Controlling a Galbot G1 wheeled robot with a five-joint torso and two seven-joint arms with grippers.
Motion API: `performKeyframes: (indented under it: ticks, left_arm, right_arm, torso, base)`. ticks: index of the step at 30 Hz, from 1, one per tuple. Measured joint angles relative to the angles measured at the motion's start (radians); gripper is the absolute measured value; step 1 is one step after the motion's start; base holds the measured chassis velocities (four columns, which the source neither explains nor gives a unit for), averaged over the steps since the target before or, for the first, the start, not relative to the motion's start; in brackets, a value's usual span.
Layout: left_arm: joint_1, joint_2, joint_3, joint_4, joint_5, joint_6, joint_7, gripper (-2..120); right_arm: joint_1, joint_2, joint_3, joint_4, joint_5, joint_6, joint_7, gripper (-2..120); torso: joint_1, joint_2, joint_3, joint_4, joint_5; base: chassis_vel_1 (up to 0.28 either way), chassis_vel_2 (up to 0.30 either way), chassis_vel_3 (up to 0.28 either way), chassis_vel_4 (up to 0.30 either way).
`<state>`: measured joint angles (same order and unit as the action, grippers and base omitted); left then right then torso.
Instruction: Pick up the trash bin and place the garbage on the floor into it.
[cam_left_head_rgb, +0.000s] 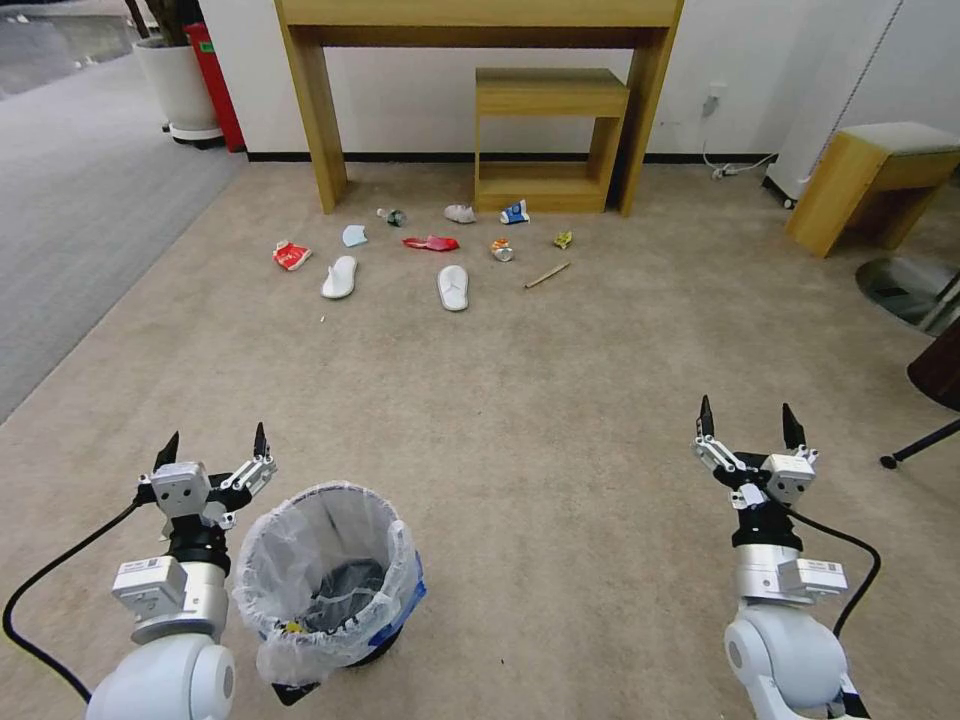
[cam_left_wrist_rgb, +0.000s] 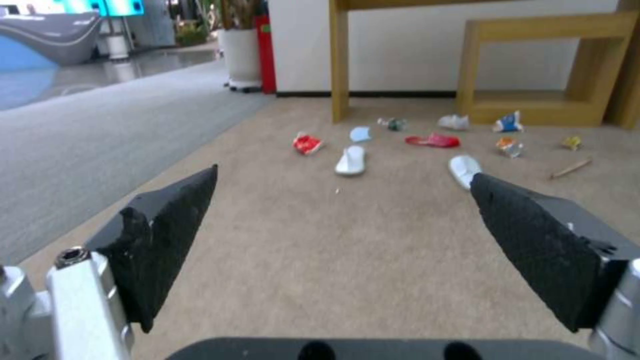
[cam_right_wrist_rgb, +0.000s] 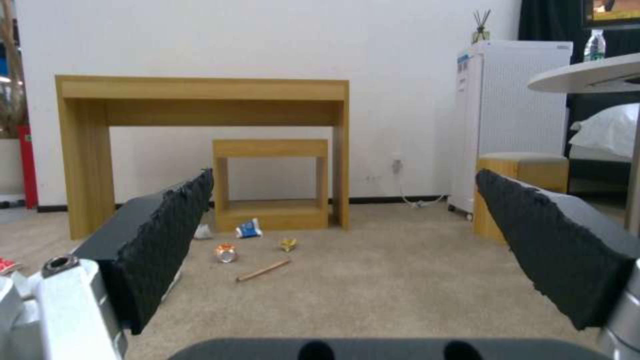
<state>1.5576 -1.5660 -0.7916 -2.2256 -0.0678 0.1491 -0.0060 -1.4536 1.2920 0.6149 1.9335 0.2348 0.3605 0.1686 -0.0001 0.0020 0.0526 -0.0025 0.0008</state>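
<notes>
Both claws, left claw (cam_left_head_rgb: 213, 446) beside the trash bin (cam_left_head_rgb: 330, 575) and right claw (cam_left_head_rgb: 749, 424), gape wide, empty.

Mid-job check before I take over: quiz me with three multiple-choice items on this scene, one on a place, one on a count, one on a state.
1. Where does the trash bin stand?
A. under the wooden table
B. on the carpet beside the left gripper
C. next to the right gripper

2. How many white slippers lie on the floor?
A. one
B. two
C. four

3. What state are both grippers in?
A. open and empty
B. shut on litter
C. shut on the bin's rim

Key: 1 B, the bin sits close in front of the robot, just right of the left gripper. 2 B, one slipper and another slipper lie among the litter. 3 A, the fingers of each are spread with only carpet between them.
</notes>
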Motion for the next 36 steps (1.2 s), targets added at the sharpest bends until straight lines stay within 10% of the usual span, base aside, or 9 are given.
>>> performKeyframes:
  ticks: [36]
  left_arm:
    - [0.235,0.091,0.073,-0.119,-0.200,0.224,-0.244,100]
  right_arm:
    - [-0.012,-0.041,-0.003,-0.004,0.019,-0.017,0.022,100]
  torso:
    - [0.000,0.000,0.000,0.0000,0.0000]
  base:
    - [0.000,0.000,0.000,0.000]
